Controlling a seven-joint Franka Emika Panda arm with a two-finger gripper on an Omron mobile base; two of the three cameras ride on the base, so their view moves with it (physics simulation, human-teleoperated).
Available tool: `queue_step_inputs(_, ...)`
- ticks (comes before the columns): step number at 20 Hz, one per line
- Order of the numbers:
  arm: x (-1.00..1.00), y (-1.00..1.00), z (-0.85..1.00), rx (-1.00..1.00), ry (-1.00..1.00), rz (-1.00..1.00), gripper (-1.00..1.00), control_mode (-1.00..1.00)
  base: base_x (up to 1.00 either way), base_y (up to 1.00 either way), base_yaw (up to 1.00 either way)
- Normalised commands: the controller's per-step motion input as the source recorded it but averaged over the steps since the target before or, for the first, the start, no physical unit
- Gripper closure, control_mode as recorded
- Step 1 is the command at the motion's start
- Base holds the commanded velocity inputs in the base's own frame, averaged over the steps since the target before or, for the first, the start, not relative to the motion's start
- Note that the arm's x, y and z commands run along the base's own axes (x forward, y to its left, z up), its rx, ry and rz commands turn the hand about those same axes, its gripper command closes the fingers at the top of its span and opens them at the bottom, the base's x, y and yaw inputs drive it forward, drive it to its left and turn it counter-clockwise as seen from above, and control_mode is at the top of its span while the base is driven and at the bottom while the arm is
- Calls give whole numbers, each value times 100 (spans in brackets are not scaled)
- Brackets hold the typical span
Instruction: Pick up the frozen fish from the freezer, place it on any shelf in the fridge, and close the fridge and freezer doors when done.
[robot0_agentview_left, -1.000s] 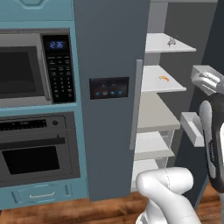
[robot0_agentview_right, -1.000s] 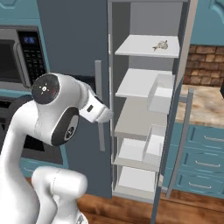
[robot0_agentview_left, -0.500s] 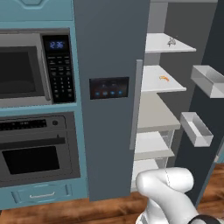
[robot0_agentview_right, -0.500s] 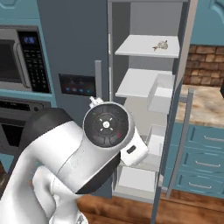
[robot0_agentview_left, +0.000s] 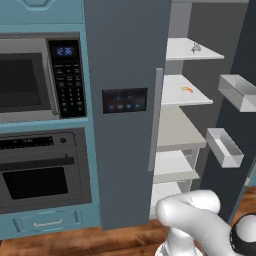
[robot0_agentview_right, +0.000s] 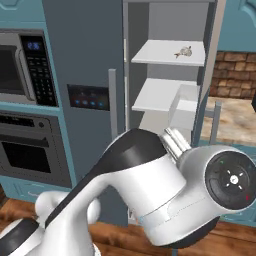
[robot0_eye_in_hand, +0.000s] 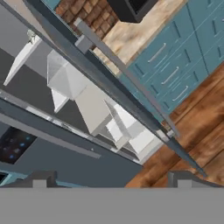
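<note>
Nearest the hand camera, the end effector shows its two dark fingertips spread wide apart with nothing between them, aimed along the wooden floor toward the foot of the tall dark grey unit. In both base views the white arm is folded low in front of that unit. Just beyond it the left door, the one with the black blue-lit panel and a long grey handle, lies shut over the freezer. The right door stands swung open, carrying clear bins on its inner face, so the fridge interior is exposed with its pale grey boards. A small orange curved thing lies on the second board down. Farther up, the frozen fish rests on the top shelf of the fridge, toward its right side, well apart from the end effector. To the left of the unit sit a microwave and, below it, an oven in teal cabinetry; to the right, past the open door, a worktop runs under a brick wall.
</note>
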Motion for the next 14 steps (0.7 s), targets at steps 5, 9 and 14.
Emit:
queue_step_inputs(5,100,-99,-41,0,0,6,-100,-100,0,0,0)
queue_step_inputs(9,98,-87,-81,-3,0,9,-100,-100,0,0,0)
queue_step_inputs(14,53,-28,-16,0,0,0,-100,-100,0,0,0)
